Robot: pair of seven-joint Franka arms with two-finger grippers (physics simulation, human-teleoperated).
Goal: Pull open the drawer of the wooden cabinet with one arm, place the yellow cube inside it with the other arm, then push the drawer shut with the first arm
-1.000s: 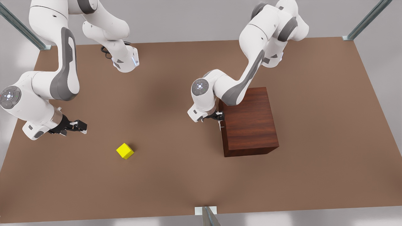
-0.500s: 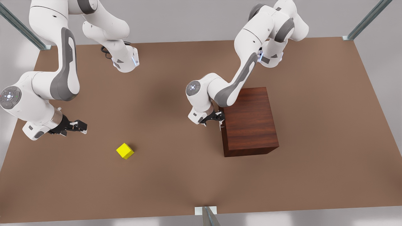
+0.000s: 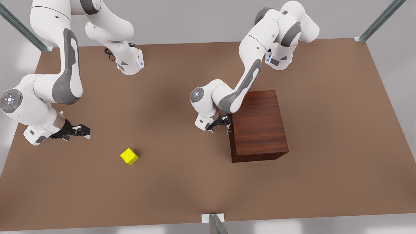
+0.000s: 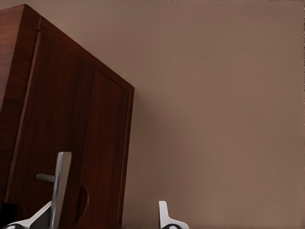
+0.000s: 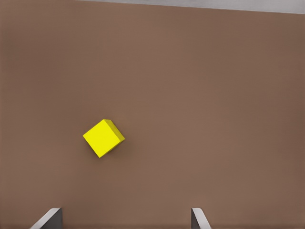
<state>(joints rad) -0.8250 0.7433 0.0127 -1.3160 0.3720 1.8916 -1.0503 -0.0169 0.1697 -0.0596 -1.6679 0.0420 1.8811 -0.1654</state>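
Note:
The wooden cabinet [image 3: 258, 125] stands on the table at the front view's right, its drawer [image 4: 52, 119] flush and shut. My left gripper [image 3: 226, 125] is at the cabinet's front face and open. The slim silver handle [image 4: 61, 186] stands between its fingers, close to one finger [image 4: 33, 218]; the other finger [image 4: 164, 215] is well off to the side. The yellow cube [image 3: 129, 156] [image 5: 103, 138] lies on the bare table at the front view's left. My right gripper [image 3: 85, 130] [image 5: 125, 218] hovers open a short way from the cube, nothing between its fingers.
The brown table [image 3: 182, 182] has broad free room around the cube and in front of the cabinet. Metal frame posts stand at the far corners and at the near edge [image 3: 214, 222]. Both arm bases sit along the far edge.
The left arm's elbow and wrist have swung toward the front view's left while its gripper stays at the handle. The right arm, cube and cabinet have not moved.

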